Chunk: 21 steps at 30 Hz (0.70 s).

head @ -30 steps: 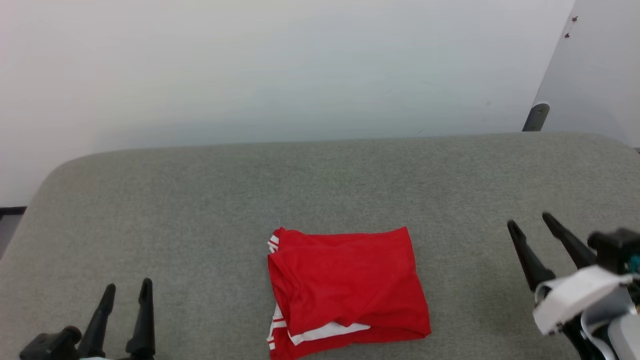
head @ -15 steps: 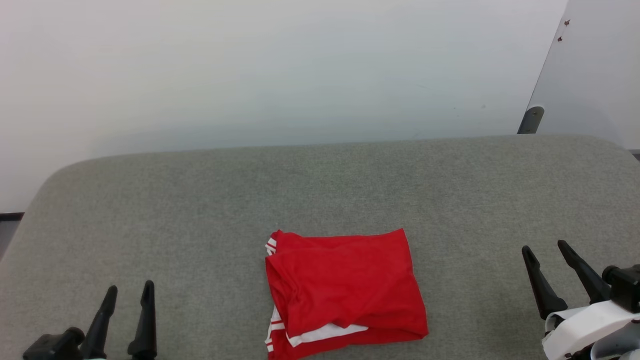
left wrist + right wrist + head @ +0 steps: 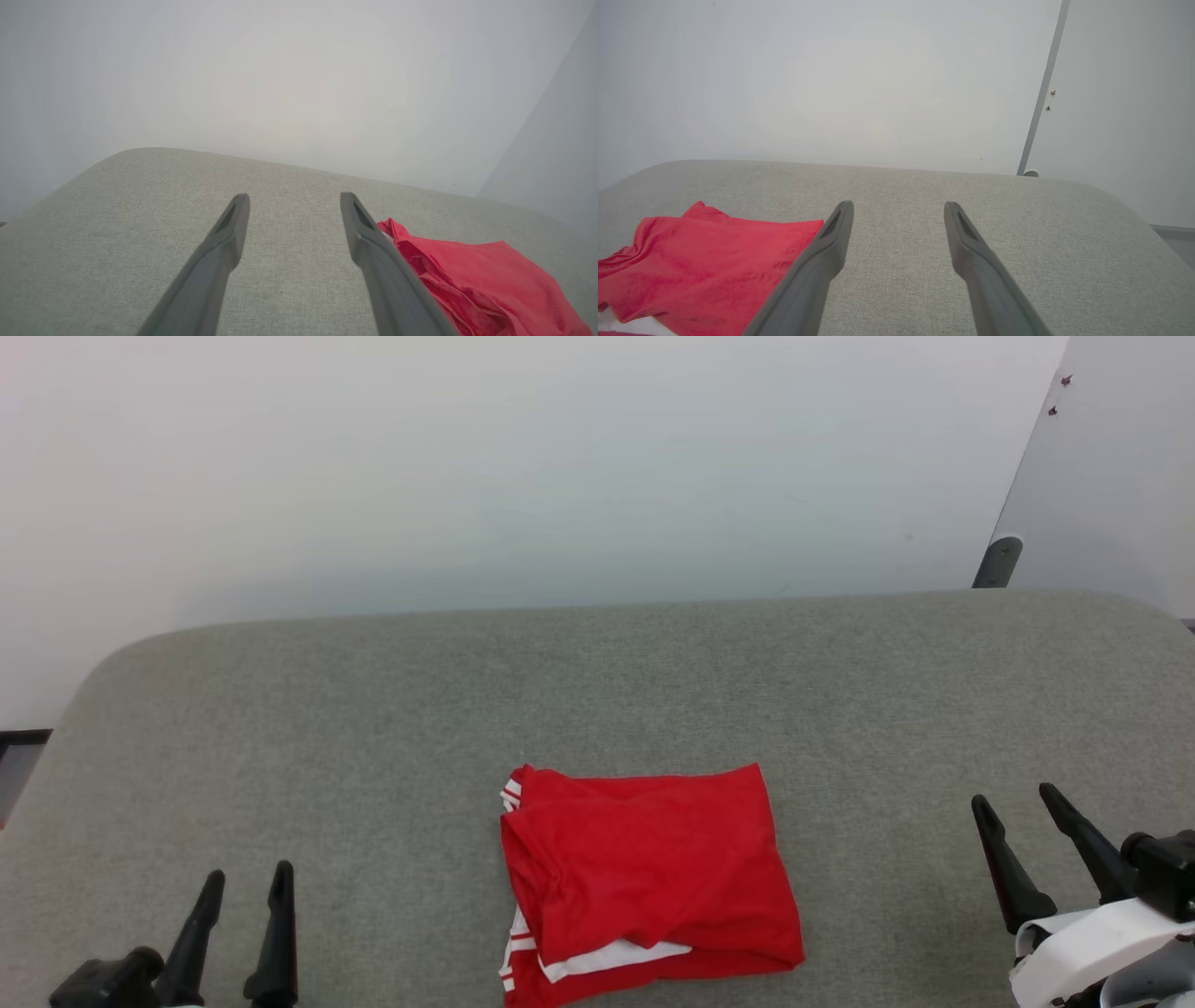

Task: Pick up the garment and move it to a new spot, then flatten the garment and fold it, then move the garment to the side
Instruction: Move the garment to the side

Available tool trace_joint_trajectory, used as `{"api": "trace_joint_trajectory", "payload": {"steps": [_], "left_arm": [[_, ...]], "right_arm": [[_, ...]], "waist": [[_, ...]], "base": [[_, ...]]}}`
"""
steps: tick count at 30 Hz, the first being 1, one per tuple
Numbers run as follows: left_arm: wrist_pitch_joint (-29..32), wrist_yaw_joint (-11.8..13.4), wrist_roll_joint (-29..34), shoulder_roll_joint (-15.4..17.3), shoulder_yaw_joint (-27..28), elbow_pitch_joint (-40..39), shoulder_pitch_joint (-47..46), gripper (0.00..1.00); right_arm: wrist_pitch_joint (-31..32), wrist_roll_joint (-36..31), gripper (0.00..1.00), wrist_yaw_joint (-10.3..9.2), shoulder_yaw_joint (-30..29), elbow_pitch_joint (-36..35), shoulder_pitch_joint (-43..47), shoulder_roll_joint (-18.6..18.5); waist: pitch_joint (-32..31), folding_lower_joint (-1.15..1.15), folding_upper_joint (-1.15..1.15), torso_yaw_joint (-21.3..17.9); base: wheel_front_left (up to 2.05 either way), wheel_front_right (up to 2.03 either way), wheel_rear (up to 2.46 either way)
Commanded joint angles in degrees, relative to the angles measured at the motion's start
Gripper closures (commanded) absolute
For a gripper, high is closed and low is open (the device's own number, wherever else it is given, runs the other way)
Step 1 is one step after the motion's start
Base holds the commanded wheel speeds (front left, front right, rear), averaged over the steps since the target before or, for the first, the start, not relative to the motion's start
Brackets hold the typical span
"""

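The garment [image 3: 649, 882], bright red with white panels and stripe trim along its left edge, lies folded into a rough rectangle near the front middle of the grey cushioned surface [image 3: 597, 691]. My left gripper [image 3: 247, 875] stands open at the lower left, well apart from the cloth. My right gripper [image 3: 1016, 796] stands open at the lower right, also clear of it. From the left wrist, the garment [image 3: 481, 275] lies just right of the open left gripper [image 3: 294, 199]. From the right wrist, the garment [image 3: 700, 261] lies left of the open right gripper [image 3: 899, 207].
A pale wall [image 3: 523, 467] rises behind the surface's rounded far edge. A grey panel [image 3: 1111, 467] with a dark post [image 3: 997, 560] stands at the back right. Bare grey fabric lies on both sides of the garment.
My right gripper has drawn back toward the lower right, away from the garment. The camera has shifted slightly. The garment and the left gripper have stayed put.
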Motion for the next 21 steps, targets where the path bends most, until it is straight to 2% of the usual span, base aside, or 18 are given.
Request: {"api": "trace_joint_trajectory", "payload": {"steps": [1,12,21], "left_arm": [[-0.1,-0.1,0.2,-0.1,-0.1,0.1,-0.1,0.0],[0.2,0.6,-0.4,1.0,0.8,-0.3,-0.2,0.0],[0.9,0.9,-0.5,1.4,0.0,-1.0,0.0,0.0]], "right_arm": [[0.3,-0.3,0.0,-0.04,-0.1,-0.3,0.9,0.1],[2.8,0.0,0.0,-0.04,4.3,-0.5,-1.6,0.5],[8.7,1.2,0.0,-0.04,10.3,2.2,-5.8,0.4]], "waist": [[0.0,0.0,0.0,0.1],[0.2,0.0,0.0,3.4],[0.8,0.0,0.0,7.8]], "base": [[0.0,0.0,0.0],[0.0,0.0,0.0],[0.0,0.0,0.0]]}}
